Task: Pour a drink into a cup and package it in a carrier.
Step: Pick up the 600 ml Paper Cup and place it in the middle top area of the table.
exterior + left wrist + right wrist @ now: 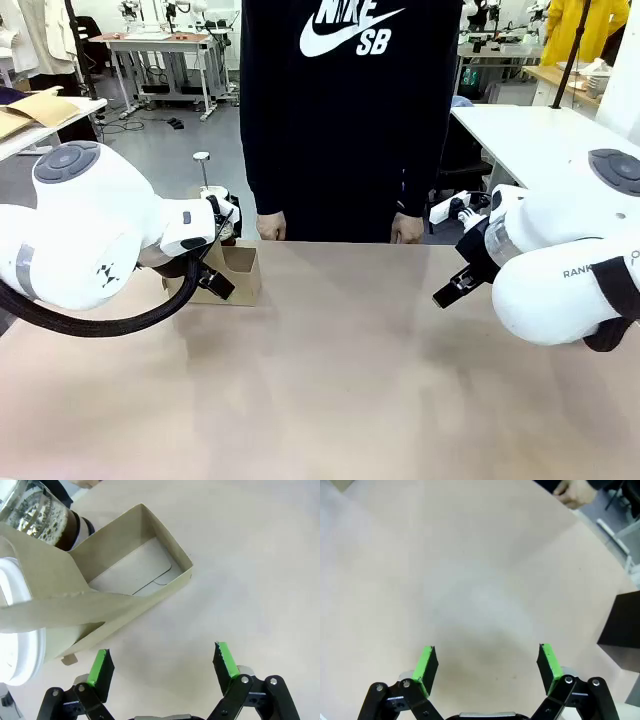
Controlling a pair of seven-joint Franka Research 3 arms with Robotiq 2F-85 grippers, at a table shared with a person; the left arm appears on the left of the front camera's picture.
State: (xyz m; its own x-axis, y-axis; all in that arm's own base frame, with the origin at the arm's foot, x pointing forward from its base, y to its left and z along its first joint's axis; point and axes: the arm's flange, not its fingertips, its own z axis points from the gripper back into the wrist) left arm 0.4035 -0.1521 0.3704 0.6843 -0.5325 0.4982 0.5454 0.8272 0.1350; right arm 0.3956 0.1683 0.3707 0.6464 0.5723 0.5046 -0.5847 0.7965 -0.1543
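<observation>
left wrist view: the left gripper hangs over bare table just beside the carrier, its green fingers spread wide with nothing between them. one carrier compartment lies empty; across the centre handle the white lid of the cup shows inside the carrier. the glass jug, with dark drink low in it, stands just behind the carrier. the right gripper, well apart from the carrier, is also spread and empty above the table. a person's hand rests at the table edge beyond the carrier.
</observation>
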